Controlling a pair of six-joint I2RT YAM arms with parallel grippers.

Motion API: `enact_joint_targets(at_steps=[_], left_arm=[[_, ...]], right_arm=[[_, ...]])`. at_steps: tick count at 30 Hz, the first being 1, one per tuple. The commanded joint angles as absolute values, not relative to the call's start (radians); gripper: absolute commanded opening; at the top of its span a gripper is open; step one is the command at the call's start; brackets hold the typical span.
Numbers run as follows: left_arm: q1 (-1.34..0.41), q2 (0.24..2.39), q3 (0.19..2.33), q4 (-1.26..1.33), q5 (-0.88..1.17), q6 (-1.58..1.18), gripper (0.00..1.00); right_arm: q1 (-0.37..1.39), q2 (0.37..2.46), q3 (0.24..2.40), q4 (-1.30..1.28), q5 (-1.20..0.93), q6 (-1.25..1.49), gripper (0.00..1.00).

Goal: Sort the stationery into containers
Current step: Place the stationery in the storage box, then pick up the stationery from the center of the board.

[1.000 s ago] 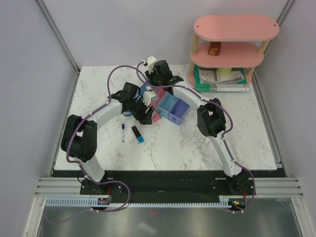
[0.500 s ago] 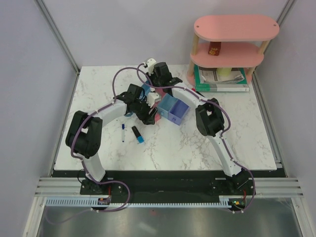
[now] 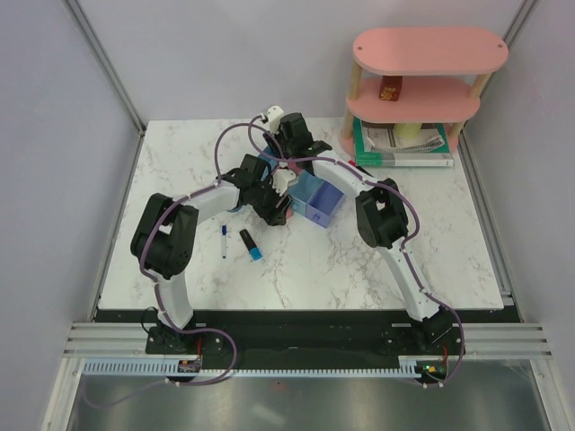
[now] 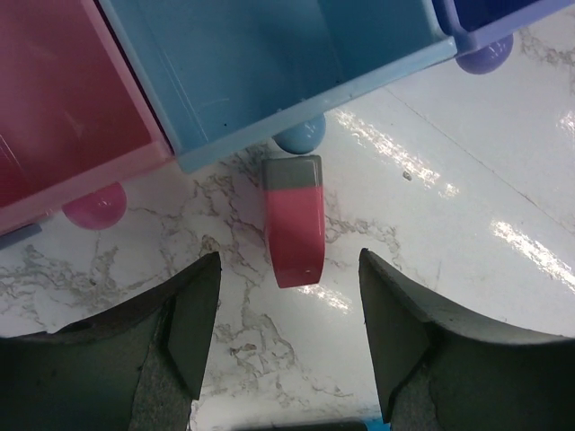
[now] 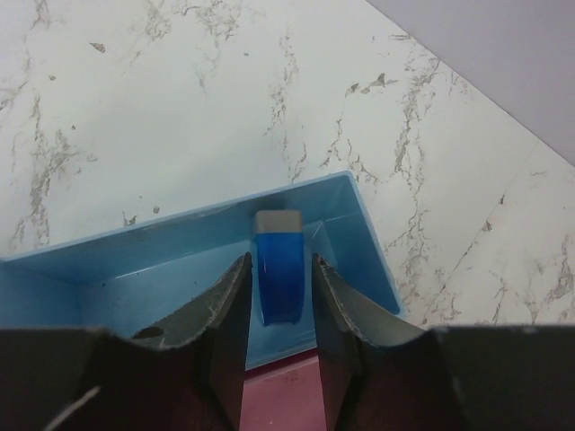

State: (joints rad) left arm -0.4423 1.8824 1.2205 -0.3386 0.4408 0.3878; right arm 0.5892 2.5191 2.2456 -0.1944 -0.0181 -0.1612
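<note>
Eraser [image 4: 294,224] between fingers [image 4: 193,305] of left claw [image 4: 289,260]

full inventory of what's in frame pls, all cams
bins: 4 joined, light blue, pink, light blue, purple-blue, table centre, partly under the arms
blue eraser: 1, blue with grey end, released into the end light blue bin
pink eraser: 1, pink with grey end, on the table just in front of the bins
highlighter: 1, black with blue end, table front left
pen: 1, thin, left of highlighter
shelf: 1, pink, two tiers, far right
red box: 1, lower tier
book: 1, green-edged, under shelf
table: 1, white marble
left arm: jaws open, either side of pink eraser, not touching
right arm: jaws opening around blue eraser
</note>
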Motion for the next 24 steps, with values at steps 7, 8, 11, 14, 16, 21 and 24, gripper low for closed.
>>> enact_joint_targets(at_steps=[7,8,11,14,16,21,24], left_arm=[[-0.492,1.933,1.310,-0.313,0.382,0.347,0.68],[-0.494,1.936,1.316,-0.316,0.379,0.345,0.67],[-0.503,1.950,1.335,-0.327,0.373,0.348,0.55],[-0.512,1.954,1.339,-0.334,0.373,0.354,0.32],[-0.515,1.954,1.338,-0.337,0.371,0.353,0.14],[-0.523,1.925,1.313,-0.370,0.370,0.345,0.06],[-0.526,1.870,1.286,-0.393,0.376,0.347,0.03]], right_arm=[[0.586,2.484,2.223,-0.169,0.035,-0.175,0.46],[0.586,2.480,2.221,-0.169,0.037,-0.175,0.46],[0.580,2.464,2.212,-0.169,0.057,-0.175,0.48],[0.571,2.439,2.201,-0.170,0.092,-0.175,0.49],[0.560,2.413,2.188,-0.170,0.104,-0.176,0.50],[0.537,2.353,2.154,-0.172,0.159,-0.183,0.51],[0.528,2.300,2.129,-0.179,0.176,-0.186,0.53]])
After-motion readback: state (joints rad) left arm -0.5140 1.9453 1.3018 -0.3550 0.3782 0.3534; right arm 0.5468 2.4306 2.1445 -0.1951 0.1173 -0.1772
